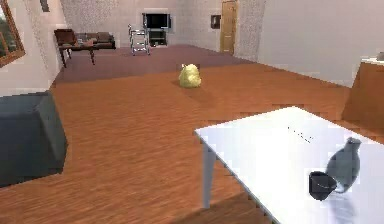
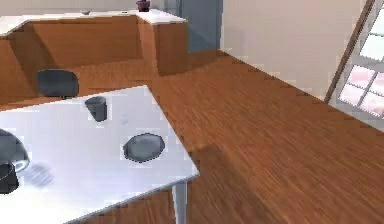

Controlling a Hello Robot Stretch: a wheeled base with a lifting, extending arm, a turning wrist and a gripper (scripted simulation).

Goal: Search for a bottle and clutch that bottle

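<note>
Sitting at the forward view's lower right, a dark mug (image 1: 320, 185) and, just behind it, a grey narrow-necked shape, probably the bottle (image 1: 346, 163), shared the white bench (image 1: 260, 140), seemingly set out like tableware. Farther up, a yellow lump (image 1: 189, 75) lay on the floor (image 1: 130, 130). I could not tell the pincer's state.

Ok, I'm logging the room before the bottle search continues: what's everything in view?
table: one, white, forward view's lower right
bottle: one, grey, on the table's near right
mug: one, black, beside the bottle
rounded thing: one, yellow, on the floor mid-room
boxy thing: one, dark grey, forward view's left
sofa: one, brown, far left corner
television: one, dark, far wall
door: one, wooden, far wall right of the television
cup: one, dark grey, on the table, arm side view
bowl: one, dark grey, near the table's edge
chair: one, dark, behind the table
counter: one, wooden, beyond the chair
</note>
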